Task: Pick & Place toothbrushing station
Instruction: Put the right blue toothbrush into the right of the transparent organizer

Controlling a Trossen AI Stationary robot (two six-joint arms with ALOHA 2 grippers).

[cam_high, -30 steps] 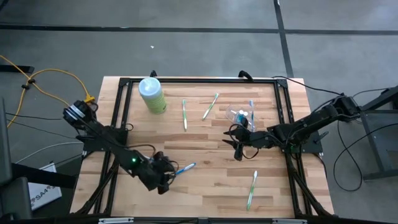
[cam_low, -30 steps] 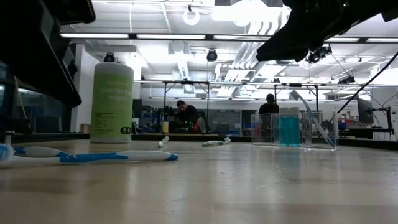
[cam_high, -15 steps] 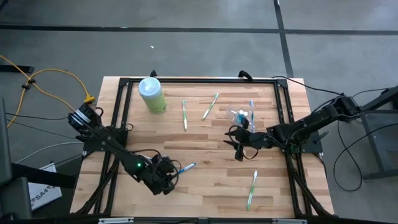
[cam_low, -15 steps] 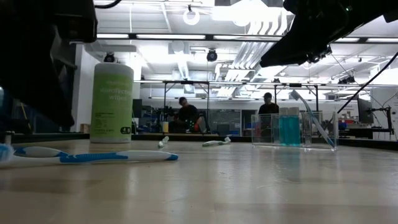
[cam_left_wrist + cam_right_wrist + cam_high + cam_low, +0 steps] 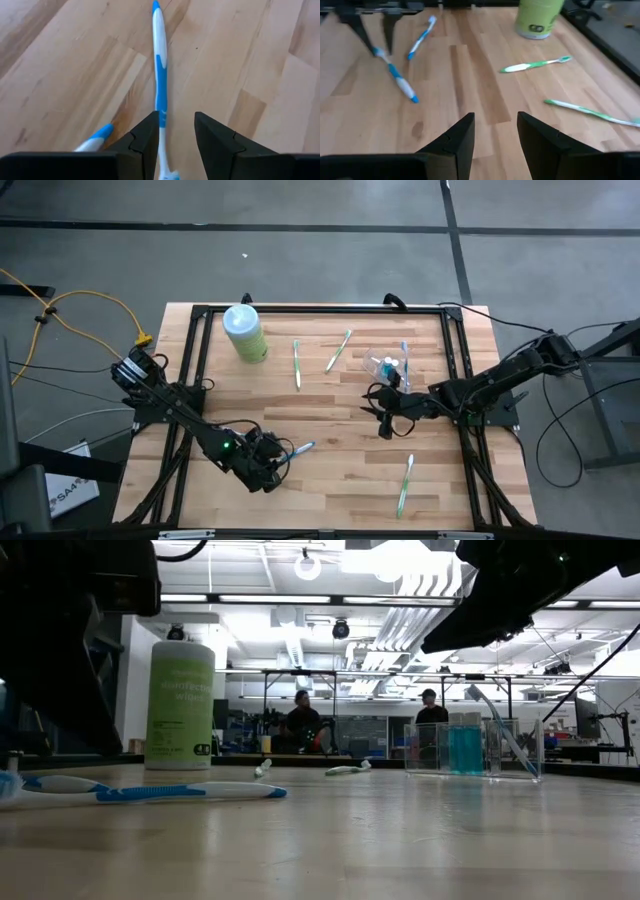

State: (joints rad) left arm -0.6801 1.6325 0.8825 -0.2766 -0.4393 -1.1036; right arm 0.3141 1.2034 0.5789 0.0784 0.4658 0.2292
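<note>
Tabletop [image 5: 330, 415]: pale wood planks, visible grain, smooth satin sheen. Toothbrushing station [image 5: 474, 747]: clear glossy plastic. Blue-white toothbrush [image 5: 159, 85]: smooth glossy plastic. Pale-green bottle [image 5: 244, 333]: matt plastic, white cap. Left tool [image 5: 176, 142]: fingers matt black plastic.

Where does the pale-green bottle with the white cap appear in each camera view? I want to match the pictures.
High view: pale-green bottle near the table's far-left corner.
Low view: it stands upright at the left, behind the blue toothbrush.
Left wrist view: not in it.
Right wrist view: its lower part shows at the top edge.
Shared landmark: the green toothbrush lying nearest the bottle.
</note>
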